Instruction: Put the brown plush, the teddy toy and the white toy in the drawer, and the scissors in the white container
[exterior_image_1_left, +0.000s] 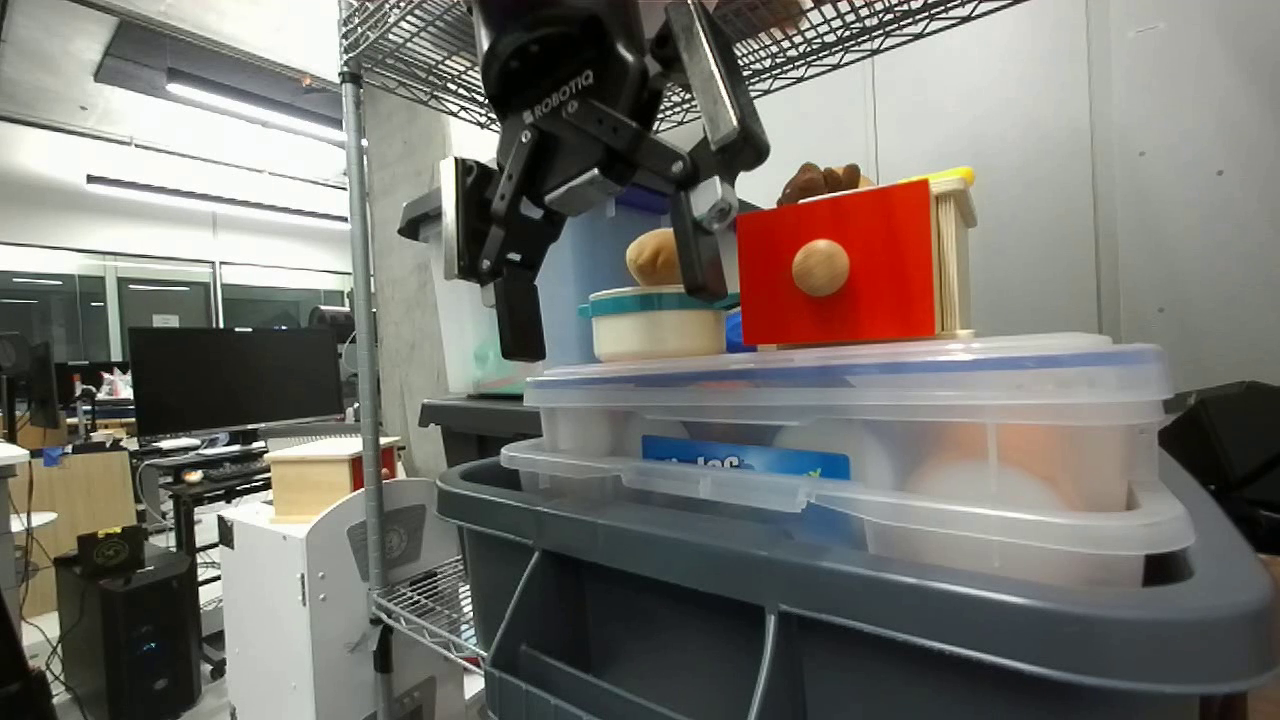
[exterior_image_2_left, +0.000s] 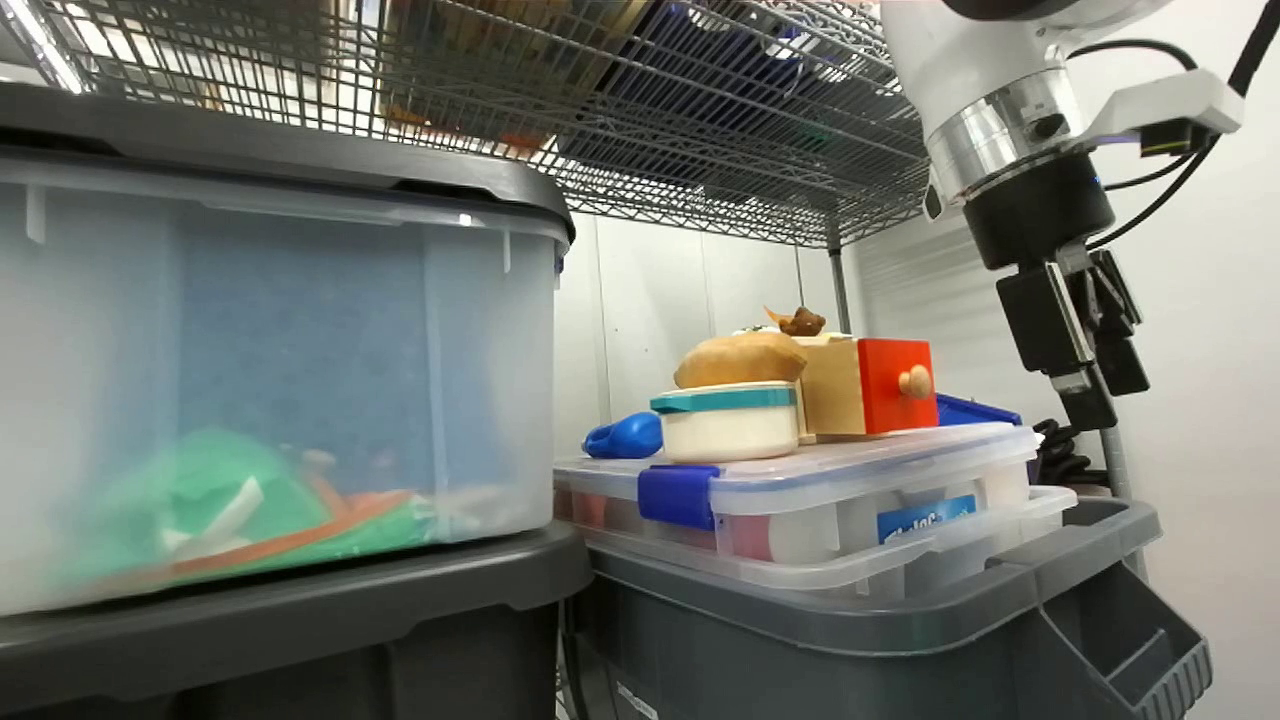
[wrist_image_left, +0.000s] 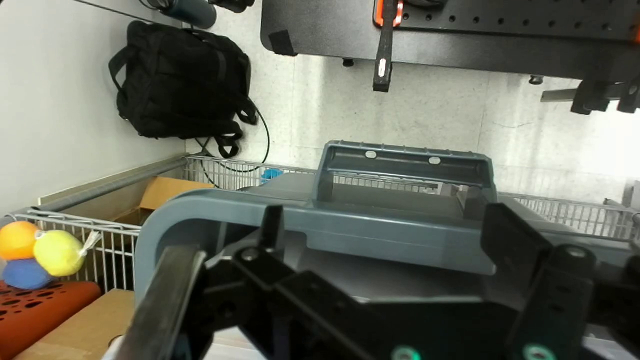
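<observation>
On the bench (exterior_image_1_left: 1080, 372), a translucent lidded bin set in the mouth of a dark grey tote (exterior_image_1_left: 700, 560), stood or lay the following.
Drawer (exterior_image_1_left: 885, 295): red, with round pale wooden knob (exterior_image_1_left: 820, 268); sat in a pale wooden casing (exterior_image_2_left: 832, 388), its front turned to the bench edge above the blue label (exterior_image_1_left: 745, 457).
Dark brown plush (exterior_image_2_left: 803, 322): was on top of the casing, only part showing.
White container (exterior_image_2_left: 730, 435): round, teal lid (exterior_image_2_left: 725, 400) on; stood near the bench corner beside the blue latch (exterior_image_2_left: 680, 495).
Tan bun-shaped plush (exterior_image_2_left: 745, 360): rested on the teal lid, near the casing.
Blue object (exterior_image_2_left: 628, 437): lay farther along the latch edge of the bench, beyond the container; kind could not be told.
Yellow item (exterior_image_1_left: 945, 176): at the casing's top; kind unclear.
End effector (wrist_image_left: 386, 227): fingers (exterior_image_1_left: 520, 320) spread wide apart; hung over the tote's rim, outside the labelled edge of the bench, apart from the drawer.
Wire shelf (exterior_image_2_left: 700, 130): overhead.
</observation>
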